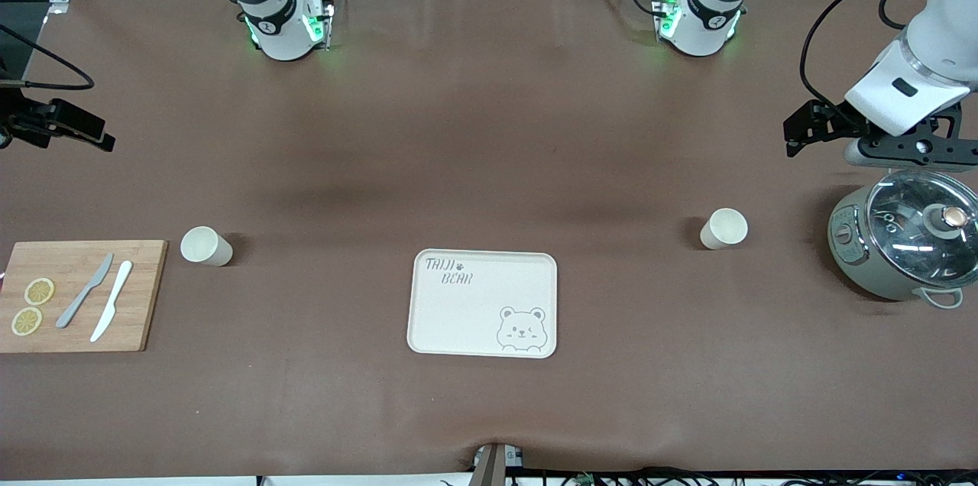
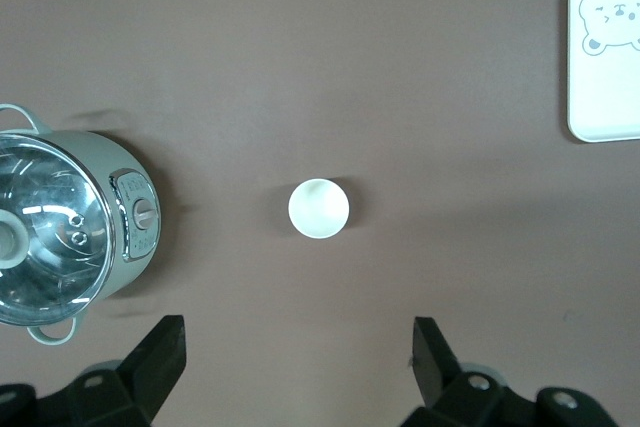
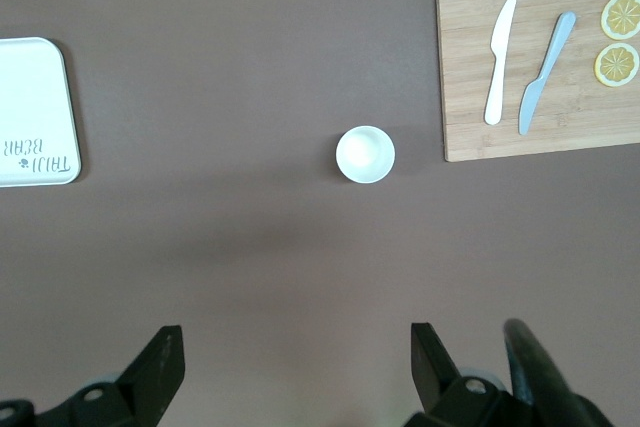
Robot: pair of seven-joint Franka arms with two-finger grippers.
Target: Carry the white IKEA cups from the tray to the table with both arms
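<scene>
Two cream-white cups stand upright on the brown table. One cup (image 1: 205, 246) is beside the cutting board at the right arm's end and shows in the right wrist view (image 3: 365, 154). The other cup (image 1: 723, 228) is beside the cooker at the left arm's end and shows in the left wrist view (image 2: 319, 209). My left gripper (image 1: 909, 150) hangs high over the table by the cooker, open and empty (image 2: 297, 352). My right gripper (image 1: 69, 127) is up at the view's edge over the right arm's end, open and empty (image 3: 295, 352). Neither gripper touches a cup.
A cream bear-printed tray (image 1: 483, 302) lies mid-table between the cups, nearer the front camera. A bamboo cutting board (image 1: 76, 295) holds two knives and two lemon slices. A green-grey cooker with a glass lid (image 1: 905, 241) stands under the left gripper.
</scene>
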